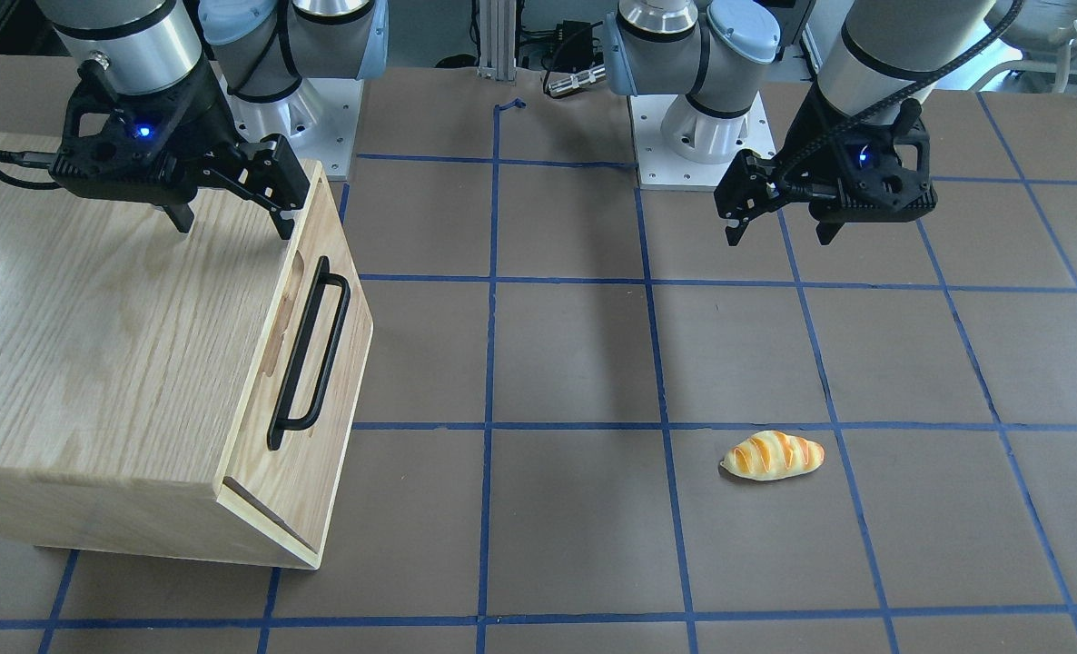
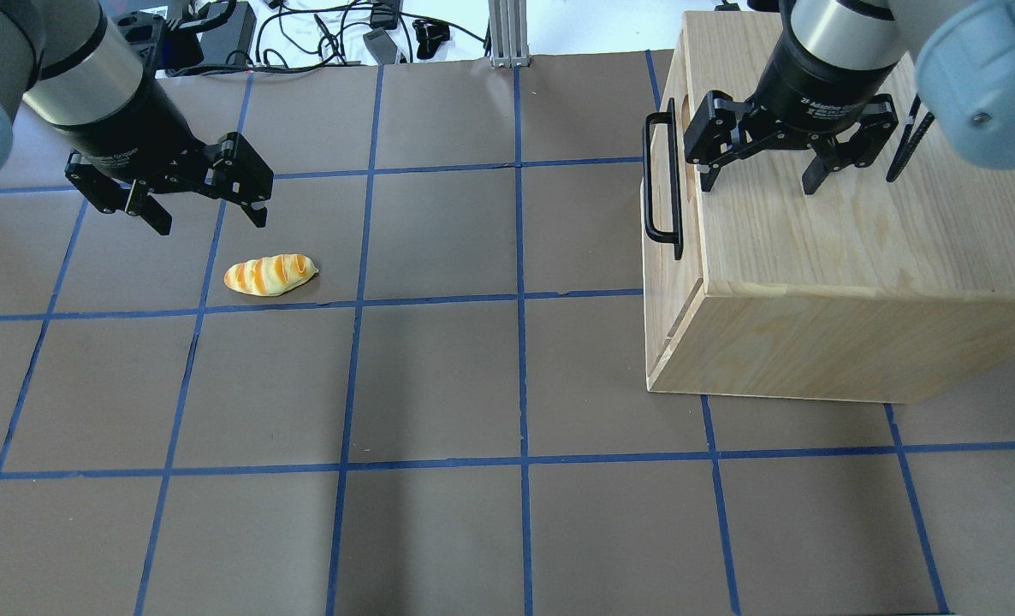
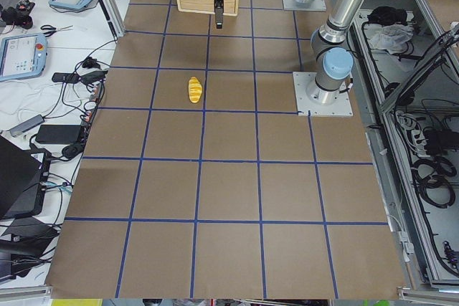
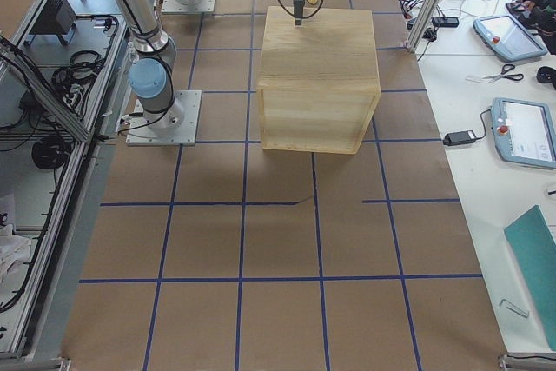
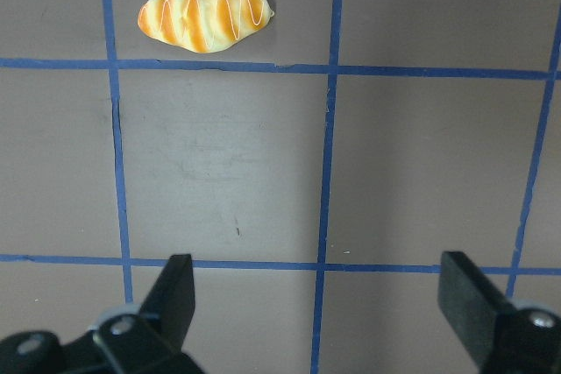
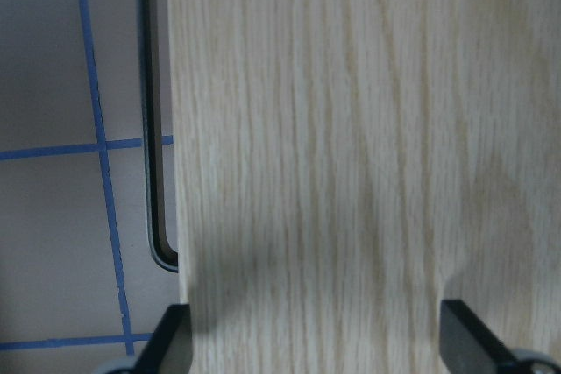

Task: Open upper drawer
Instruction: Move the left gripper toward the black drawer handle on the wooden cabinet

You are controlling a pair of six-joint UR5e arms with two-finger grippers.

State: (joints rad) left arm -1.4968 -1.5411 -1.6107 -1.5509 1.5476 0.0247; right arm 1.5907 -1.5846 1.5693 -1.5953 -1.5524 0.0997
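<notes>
box [image 2: 816,248]: stands on the counter [image 2: 516,385], in the part on the robot's right.
upper drawer [image 1: 298,463]: set in the box's face that looks toward the counter's middle, just under the box's top, its front level with that face.
handle [image 2: 663,184]: on the drawer front, running along the box's top edge.
right hand [image 2: 760,184]: above the box's top, near the edge over the drawer front.
bread roll [image 2: 270,275]: on the counter, well apart from the box, on the side its drawer front faces.
left hand [image 2: 213,224]: above the counter, on that same side of the box, near the roll.
</notes>
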